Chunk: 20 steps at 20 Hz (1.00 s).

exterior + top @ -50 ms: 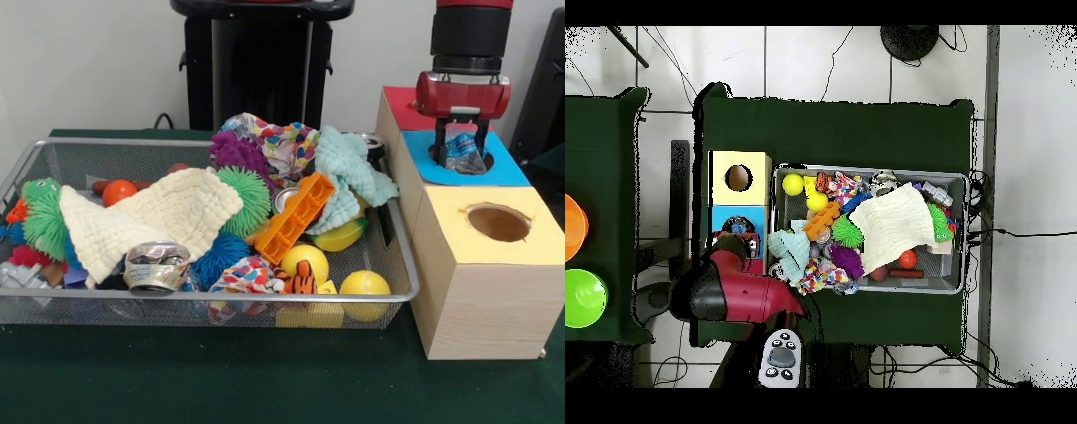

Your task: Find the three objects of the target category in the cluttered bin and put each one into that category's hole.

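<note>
Front view: the gripper (463,146) hangs over the blue part of the wooden box (481,291), squeezing what looks like a crushed plastic bottle (462,150). The wire bin (399,265) sits beside the box.

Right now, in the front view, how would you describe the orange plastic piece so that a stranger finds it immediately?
Look at the wire mesh bin left of the wooden box. Near the bin's middle, an orange plastic piece lies slanted between the green spiky ball and the pale mint cloth. It alone is long, rigid and ladder-like with square openings.
</note>
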Each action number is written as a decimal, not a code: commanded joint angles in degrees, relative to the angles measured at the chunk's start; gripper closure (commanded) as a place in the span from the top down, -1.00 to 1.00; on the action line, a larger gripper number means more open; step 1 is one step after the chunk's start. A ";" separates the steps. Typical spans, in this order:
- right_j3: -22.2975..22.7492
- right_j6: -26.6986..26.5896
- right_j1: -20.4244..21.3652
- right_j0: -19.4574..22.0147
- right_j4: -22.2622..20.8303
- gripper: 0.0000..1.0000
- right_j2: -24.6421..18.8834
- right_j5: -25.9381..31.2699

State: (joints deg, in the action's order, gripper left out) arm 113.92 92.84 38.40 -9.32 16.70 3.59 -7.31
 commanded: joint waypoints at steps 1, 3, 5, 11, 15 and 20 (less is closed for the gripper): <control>2.38 12.97 -5.96 3.32 -1.20 -1.00 -4.38 -0.78; 2.03 12.12 -5.72 3.52 -1.33 1.00 -4.37 0.44; 1.48 10.94 -5.26 2.49 -0.06 1.00 -3.08 4.12; 2.59 10.34 -0.98 0.93 0.52 1.00 -0.76 8.24; 2.79 9.94 2.63 -0.26 0.75 1.00 0.97 12.61; 1.47 9.77 11.44 -4.49 -0.80 1.00 7.69 26.29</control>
State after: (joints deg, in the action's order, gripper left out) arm 113.98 92.84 42.59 -11.45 16.67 6.49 3.84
